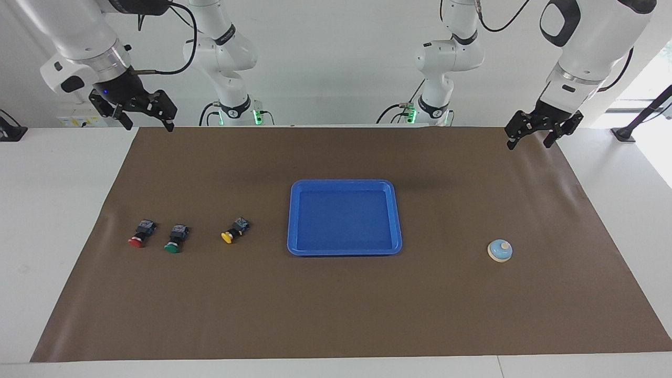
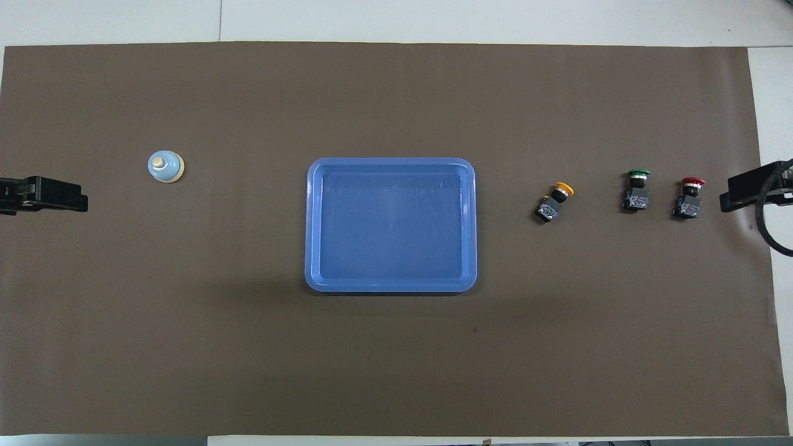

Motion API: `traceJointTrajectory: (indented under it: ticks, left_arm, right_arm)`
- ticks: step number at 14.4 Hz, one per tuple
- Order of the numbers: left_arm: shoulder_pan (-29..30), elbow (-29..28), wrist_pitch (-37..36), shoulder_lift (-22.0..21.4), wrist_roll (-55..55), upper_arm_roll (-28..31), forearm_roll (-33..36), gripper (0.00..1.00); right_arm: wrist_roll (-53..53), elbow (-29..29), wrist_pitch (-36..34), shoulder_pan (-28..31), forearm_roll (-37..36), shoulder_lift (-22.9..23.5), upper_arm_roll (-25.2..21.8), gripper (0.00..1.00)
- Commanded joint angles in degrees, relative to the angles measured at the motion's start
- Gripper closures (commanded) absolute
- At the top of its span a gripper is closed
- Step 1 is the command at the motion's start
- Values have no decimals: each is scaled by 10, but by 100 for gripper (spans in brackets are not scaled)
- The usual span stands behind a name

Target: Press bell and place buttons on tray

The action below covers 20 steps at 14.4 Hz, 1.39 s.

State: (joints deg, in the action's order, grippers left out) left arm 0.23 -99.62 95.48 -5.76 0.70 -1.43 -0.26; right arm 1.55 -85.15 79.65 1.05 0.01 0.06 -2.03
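The light blue bell (image 1: 500,250) (image 2: 165,167) sits on the brown mat toward the left arm's end. The blue tray (image 1: 344,251) (image 2: 390,286) lies in the middle with nothing in it. Three buttons lie in a row toward the right arm's end: yellow (image 1: 234,230) (image 2: 553,202) closest to the tray, then green (image 1: 175,239) (image 2: 636,189), then red (image 1: 140,234) (image 2: 689,198). My left gripper (image 1: 528,143) (image 2: 62,195) hangs open high over the mat's corner by its base, well away from the bell. My right gripper (image 1: 149,126) (image 2: 743,186) waits open, raised over the mat's corner at its own end.
A brown mat (image 1: 336,304) covers most of the white table (image 1: 52,210), which shows as bare strips at both ends. A black cable (image 2: 765,229) loops by the right gripper. Between tray and bell lies bare mat.
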Motion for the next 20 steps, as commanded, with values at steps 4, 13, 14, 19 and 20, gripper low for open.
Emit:
traceJointTrajectory:
  ticks: [4,13,14,19,20]
  left_arm:
    - [-8,16,-31,18,-5,4,-6,0]
    - [-21,24,-77,18,-4,3,-5,0]
    - [-21,24,-78,17,-3,3,-5,0]
    - [-21,18,-72,15,-2,3,-5,0]
    - [-21,18,-72,15,-2,3,-6,0]
  right_arm:
    - [28,-40,45,-12,7,-22,0,0]
    - [229,-215,270,-97,8,-19,2,0]
    - [256,-216,289,-109,8,-2,2,0]
    - [314,-243,399,-114,11,72,3,0]
    - [315,-278,456,-114,12,74,3,0]
